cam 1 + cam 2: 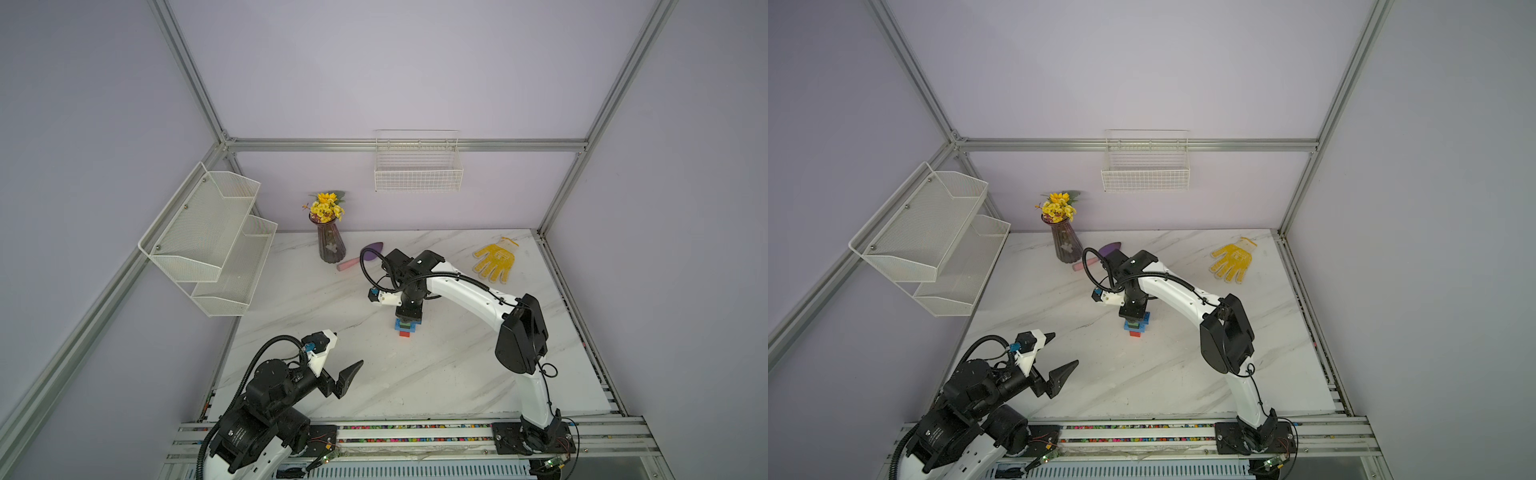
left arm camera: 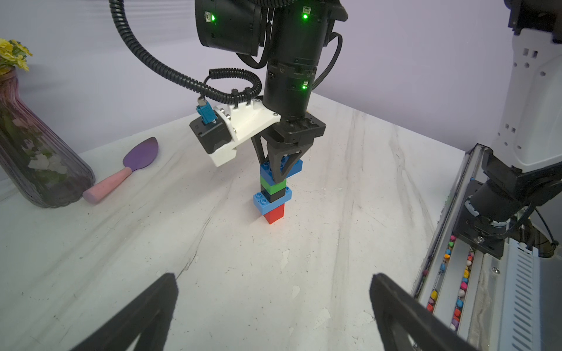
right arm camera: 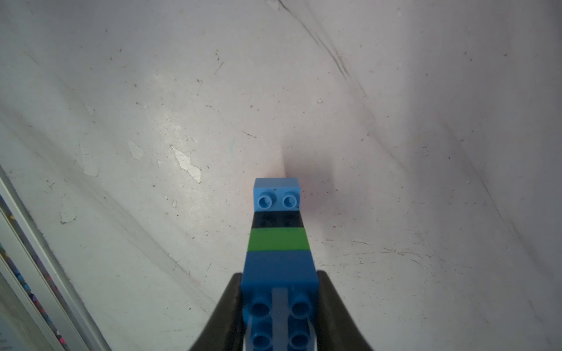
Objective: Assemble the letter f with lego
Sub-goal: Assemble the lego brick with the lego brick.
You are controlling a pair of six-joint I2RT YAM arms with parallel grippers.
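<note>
- Right gripper (image 2: 279, 177): its jaws are clenched on the dark blue brick (image 2: 293, 167), one finger pressed against each long side. Confirm this in the right wrist view, where both fingers (image 3: 228, 304) flank that brick (image 3: 279, 273).
- Left gripper (image 2: 272, 278): released, with the jaws spread wide. It holds nothing, touches nothing and hangs above the table (image 2: 349, 212).
- The letter f (image 2: 271, 203) stands upright on the table as one stack, directly under the right gripper and well apart from the left gripper.
- Read the stack from the bottom up: red brick (image 2: 274, 215), light blue brick (image 2: 261, 204), black brick (image 2: 275, 196), green brick (image 2: 273, 187), then the dark blue brick on top.
- The light blue brick (image 3: 276, 197) juts out past the bricks above it, leaving two studs bare.
- In the right wrist view the red brick is hidden beneath the stack, and the lower edge cuts off the fingers.
- In both top views the right gripper (image 1: 409, 318) (image 1: 1133, 316) covers the top of the stack (image 1: 405, 331). You can only make out the lower bricks there.
</note>
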